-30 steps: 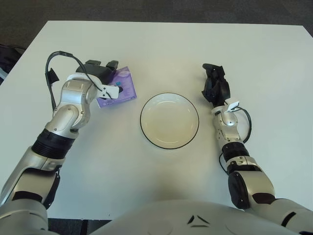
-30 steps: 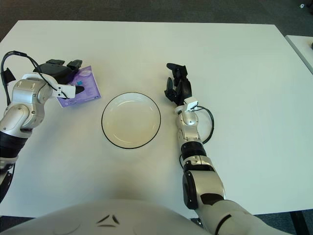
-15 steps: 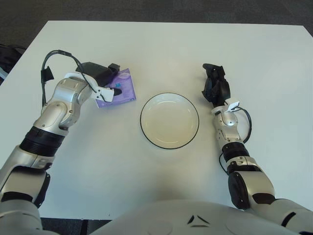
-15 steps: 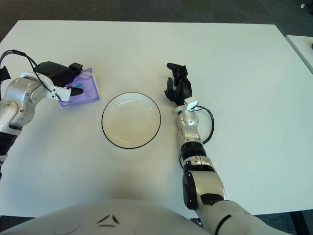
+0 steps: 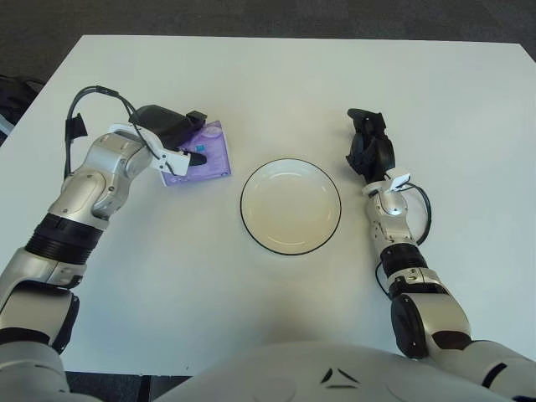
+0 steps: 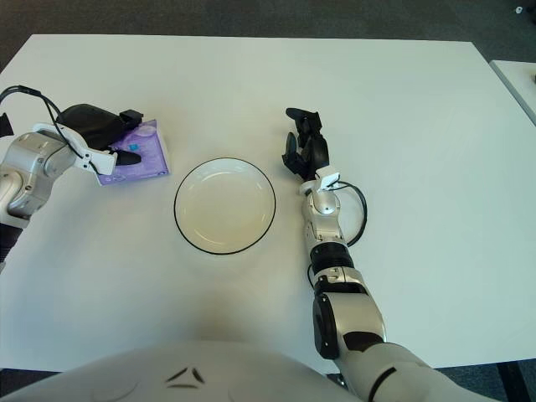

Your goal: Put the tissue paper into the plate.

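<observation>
A broad white surface [image 5: 276,75] fills most of the scene under even light. Dark grey floor [image 5: 251,17] runs along its far edge. At far right, the corner of another white surface [image 6: 519,79] shows.

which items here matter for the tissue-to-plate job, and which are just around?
In the job:
- tissue paper, purple pack on the table, left of the plate
- plate, empty, at the table's centre
- left robot hand, over the pack's left part

Just around:
- right robot hand, idle, right of the plate
- white table
</observation>
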{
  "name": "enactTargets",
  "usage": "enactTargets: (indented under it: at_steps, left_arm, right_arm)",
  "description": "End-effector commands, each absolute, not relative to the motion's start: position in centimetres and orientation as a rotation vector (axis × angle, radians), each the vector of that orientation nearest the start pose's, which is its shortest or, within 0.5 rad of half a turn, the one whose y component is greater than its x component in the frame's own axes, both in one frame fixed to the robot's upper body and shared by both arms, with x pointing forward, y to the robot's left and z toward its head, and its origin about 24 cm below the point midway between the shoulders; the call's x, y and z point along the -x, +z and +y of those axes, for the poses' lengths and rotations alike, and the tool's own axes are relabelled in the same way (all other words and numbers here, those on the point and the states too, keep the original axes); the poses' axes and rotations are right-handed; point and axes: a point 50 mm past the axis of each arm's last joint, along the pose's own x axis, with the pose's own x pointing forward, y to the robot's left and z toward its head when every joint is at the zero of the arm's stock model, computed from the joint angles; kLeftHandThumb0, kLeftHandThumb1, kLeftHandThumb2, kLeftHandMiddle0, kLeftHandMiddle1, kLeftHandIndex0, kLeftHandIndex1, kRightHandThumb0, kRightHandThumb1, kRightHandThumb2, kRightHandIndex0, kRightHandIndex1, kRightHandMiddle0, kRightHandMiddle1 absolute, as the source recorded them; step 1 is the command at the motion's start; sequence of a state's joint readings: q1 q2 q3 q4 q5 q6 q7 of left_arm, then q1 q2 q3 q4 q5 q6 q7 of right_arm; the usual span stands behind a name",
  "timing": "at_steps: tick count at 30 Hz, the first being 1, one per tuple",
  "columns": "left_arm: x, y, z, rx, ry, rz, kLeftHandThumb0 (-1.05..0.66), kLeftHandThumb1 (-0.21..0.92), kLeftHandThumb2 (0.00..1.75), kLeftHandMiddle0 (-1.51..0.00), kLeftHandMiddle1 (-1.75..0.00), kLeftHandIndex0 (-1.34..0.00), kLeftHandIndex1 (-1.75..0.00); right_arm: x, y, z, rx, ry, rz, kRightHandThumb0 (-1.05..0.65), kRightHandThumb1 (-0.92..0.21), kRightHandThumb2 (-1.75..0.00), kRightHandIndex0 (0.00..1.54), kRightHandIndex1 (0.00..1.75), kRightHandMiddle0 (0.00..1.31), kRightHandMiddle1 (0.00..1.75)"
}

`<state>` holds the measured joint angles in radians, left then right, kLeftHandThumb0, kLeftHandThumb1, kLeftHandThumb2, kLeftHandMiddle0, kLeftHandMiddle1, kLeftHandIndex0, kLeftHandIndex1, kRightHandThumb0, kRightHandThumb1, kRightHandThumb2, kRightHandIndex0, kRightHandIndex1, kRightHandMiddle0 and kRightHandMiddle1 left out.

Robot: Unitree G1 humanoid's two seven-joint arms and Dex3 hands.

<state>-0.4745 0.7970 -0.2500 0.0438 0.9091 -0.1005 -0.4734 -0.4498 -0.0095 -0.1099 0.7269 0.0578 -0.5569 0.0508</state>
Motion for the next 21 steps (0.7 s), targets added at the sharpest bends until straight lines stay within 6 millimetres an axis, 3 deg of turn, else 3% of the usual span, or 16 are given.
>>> enactTargets:
  at_steps: [1,10,12,21]
  left_arm:
    - [-30.98,12.72,21.68,-1.848,-0.487,0.018,-0.51,0.63,0.9,-1.11,-1.75,-0.94,-1.75]
    - [-30.87,12.42,21.49,-1.806,-0.337,-0.103,-0.39,0.54,1.05,-1.18,-1.75,-0.95,-1.75]
    - [-30.85,12.28,21.45,-1.8,-0.287,-0.16,-0.36,0.48,1.12,-1.21,-1.75,-1.0,-1.75]
    - [-30.46,12.58,21.21,-1.619,-0.133,-0.361,-0.3,0.39,1.24,-1.28,-1.75,-1.08,-1.75]
  right_arm:
    - [-25.81,-5.27,-15.01,-0.111,-0.031,0.2,-0.62,-0.92,-0.8,0.34,0.27,0.1,1.16]
    - [-25.85,-5.25,-15.04,-0.135,-0.028,0.195,-0.6,-0.92,-0.77,0.37,0.3,0.19,1.19]
    - [-25.85,-5.23,-15.03,-0.14,-0.025,0.192,-0.58,-0.92,-0.75,0.38,0.31,0.23,1.2]
    - [-25.86,-5.25,-15.09,-0.147,-0.016,0.191,-0.56,-0.92,-0.71,0.39,0.41,0.29,1.21]
